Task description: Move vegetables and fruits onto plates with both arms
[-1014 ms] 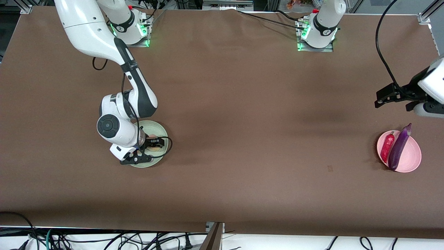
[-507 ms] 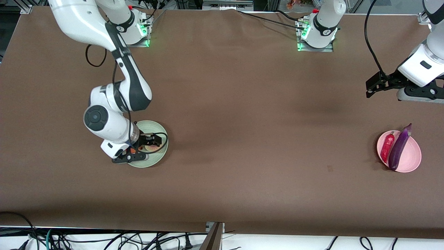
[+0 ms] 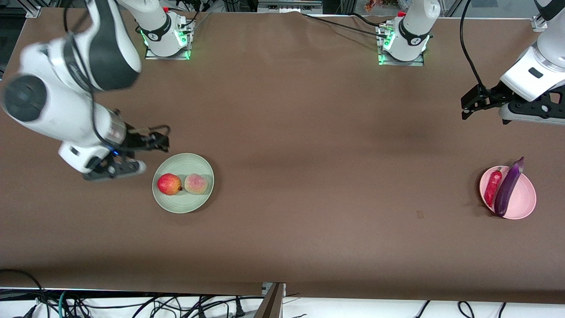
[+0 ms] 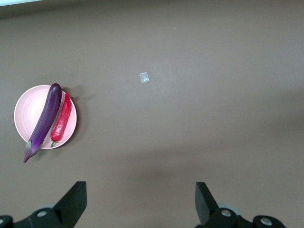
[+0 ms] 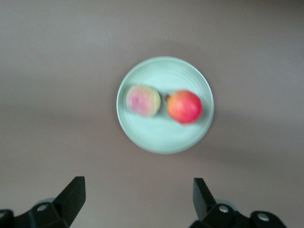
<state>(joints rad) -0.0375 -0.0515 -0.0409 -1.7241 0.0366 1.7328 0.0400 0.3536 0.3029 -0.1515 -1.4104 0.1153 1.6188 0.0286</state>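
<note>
The mint green plate (image 3: 194,205) holds a red fruit (image 3: 169,184) and a pale peach-like fruit (image 3: 195,183), side by side; both fruits (image 5: 185,106) show on the plate (image 5: 161,140) in the right wrist view. My right gripper (image 3: 160,141) hangs open and empty above the table just beside that plate. At the left arm's end, the pink plate (image 3: 523,201) carries the purple eggplant (image 3: 507,187) and the red chili pepper (image 3: 492,187). My left gripper (image 3: 468,104) is open and empty, raised over bare table away from the pink plate (image 4: 26,107).
The brown table covering runs under everything. A small pale scrap (image 3: 419,214) lies on it near the pink plate, also seen as a scrap (image 4: 144,77) in the left wrist view. Cables (image 3: 132,304) hang below the table's front edge.
My right gripper has risen off the green plate and swung away toward its own end, uncovering the two fruits. My left gripper has drawn slightly toward the bases.
</note>
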